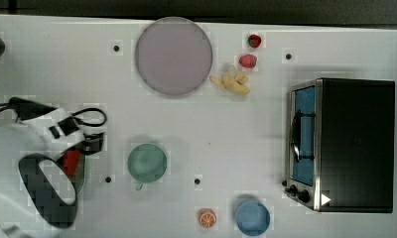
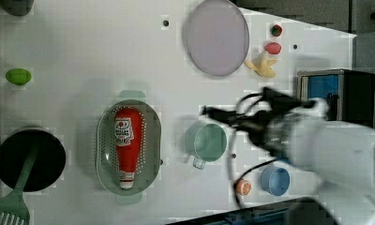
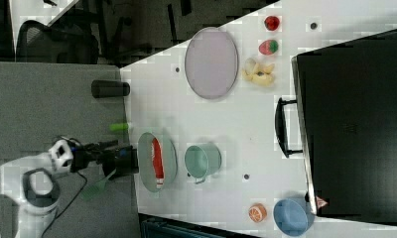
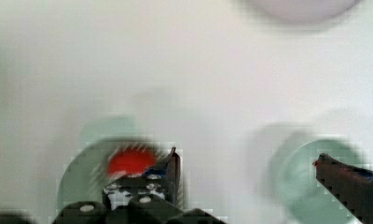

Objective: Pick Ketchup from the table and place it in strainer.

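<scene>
Gripper (image 4: 245,163) first: its two fingers are spread wide apart with nothing between them, so the bottle has been let go. In the wrist view one dark finger (image 4: 173,170) sits over the red blob in the basket and the other over the mug, which shows how wide the gap is.

Going big to small from there. Toaster oven (image 1: 353,144) takes up the top view's right side, door handle facing the middle of the table (image 1: 236,129). A large greyish plate (image 1: 173,56) sits toward the far edge, with banana pieces (image 1: 232,82) and two small red fruits beside it.

The strainer (image 2: 148,150) sits at the left view's centre-left, and the Ketchup (image 2: 127,146) lies flat inside it, lengthwise along the oval, cap end toward the left view's bottom. That's probably the only way it fits, since the basket is shallow and the bottle is long. So the drop looks done.

Just to the left view's right of the strainer is the teal mug (image 2: 209,143), upright, apart from it. Nearer the edge are a blue bowl (image 1: 252,218) and an orange half (image 1: 207,217). A black pot with a green spatula (image 2: 17,187) sits at the left view's lower left, with a lime (image 2: 18,76) above it.
</scene>
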`<state>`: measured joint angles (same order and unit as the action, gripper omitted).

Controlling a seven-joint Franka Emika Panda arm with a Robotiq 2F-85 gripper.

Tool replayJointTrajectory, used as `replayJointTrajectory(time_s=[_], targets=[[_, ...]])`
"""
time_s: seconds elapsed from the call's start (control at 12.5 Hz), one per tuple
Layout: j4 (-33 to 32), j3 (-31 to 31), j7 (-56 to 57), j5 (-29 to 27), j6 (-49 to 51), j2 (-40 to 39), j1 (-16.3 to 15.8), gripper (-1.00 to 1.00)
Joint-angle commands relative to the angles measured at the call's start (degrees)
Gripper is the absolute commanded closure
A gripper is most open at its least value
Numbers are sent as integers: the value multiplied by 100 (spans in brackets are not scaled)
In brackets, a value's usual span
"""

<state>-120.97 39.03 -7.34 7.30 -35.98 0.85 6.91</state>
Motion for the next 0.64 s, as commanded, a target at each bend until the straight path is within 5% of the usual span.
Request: replayJointTrajectory(time_s=[0.08,0.4,0.64], targets=[[190,-792,-291,-46,738,539,633,-100],[352,-1904,-179,-968,1470,1029,666,-100],[737,-2459,782,-1082,1929,1073,667,-100]])
